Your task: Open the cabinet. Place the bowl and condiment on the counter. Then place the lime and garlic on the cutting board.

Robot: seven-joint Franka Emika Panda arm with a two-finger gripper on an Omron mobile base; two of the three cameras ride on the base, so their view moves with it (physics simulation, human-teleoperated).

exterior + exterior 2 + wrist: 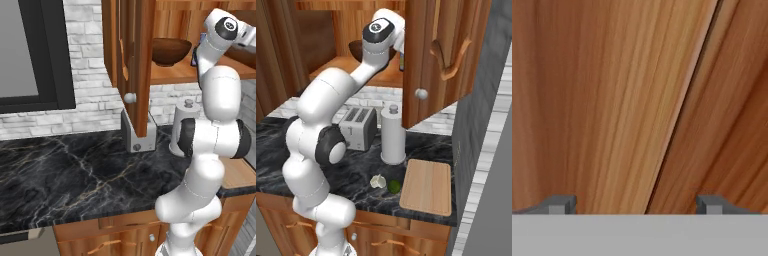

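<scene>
The cabinet (135, 60) at the top of the left base view has its doors swung open, and each door has a small round knob (130, 97). On its shelf (170, 74), in the upper right of this frame, sits the bowl (171, 51). Just right of the bowl, a small piece of the condiment (202, 38) with its blue cap shows behind the arm.

The arm reaches up into the cabinet. In the hand view the hand (634, 205) is open, its two fingertips (559, 205) stand wide apart at the bottom of the frame with nothing between them, and wood panels are close in front.

In the right base view the bench (356, 175) carries the cutting board (427, 186) at lower right. The lime (394, 186) and the garlic (376, 181) lie just left of the board, near each other, in front of the paper roll (393, 135). The toaster (359, 127) stands left of the roll.
</scene>
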